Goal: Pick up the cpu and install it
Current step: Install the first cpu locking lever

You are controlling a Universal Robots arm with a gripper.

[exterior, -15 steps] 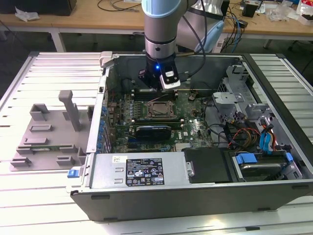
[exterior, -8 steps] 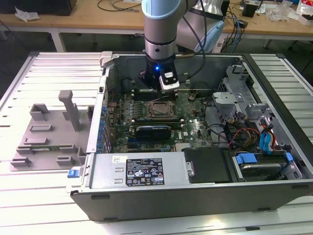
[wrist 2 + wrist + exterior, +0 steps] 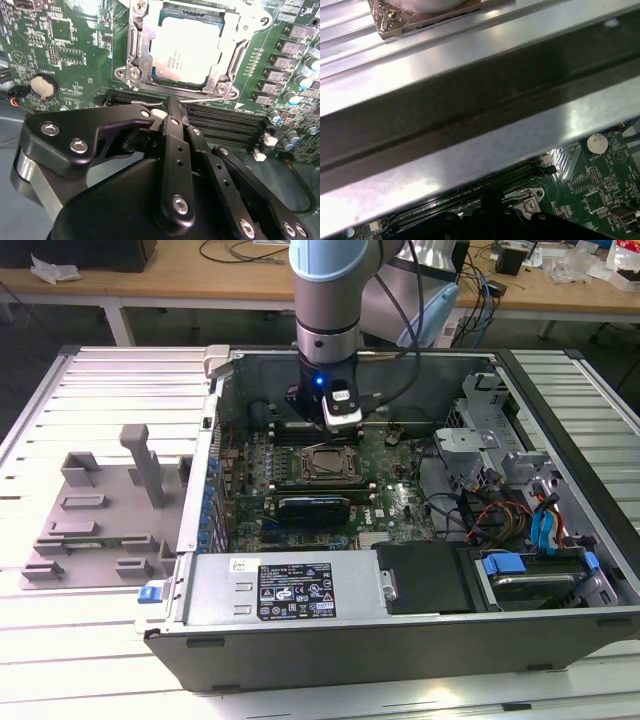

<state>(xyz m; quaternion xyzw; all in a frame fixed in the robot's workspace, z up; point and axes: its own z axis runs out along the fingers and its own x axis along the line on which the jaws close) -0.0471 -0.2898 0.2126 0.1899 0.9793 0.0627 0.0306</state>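
A: Where's the cpu (image 3: 186, 52)?

B: Seated flat in the socket frame (image 3: 137, 55) on the motherboard (image 3: 75, 55), frame closed down over its edges.

A: And the gripper (image 3: 167, 111)?

B: Just beside the frame, over the memory slots (image 3: 220, 120). Fingers pressed together, pinching nothing.

A: Handling?

B: Probably light, stiff, slick metal lid, fragile underside. Best held by opposite edges, kept level.

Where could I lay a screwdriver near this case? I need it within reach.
Bare ribbed table lies beside the grey tray, and more shows past the case's other side. Inside the case it is crowded: board, cables, arm.
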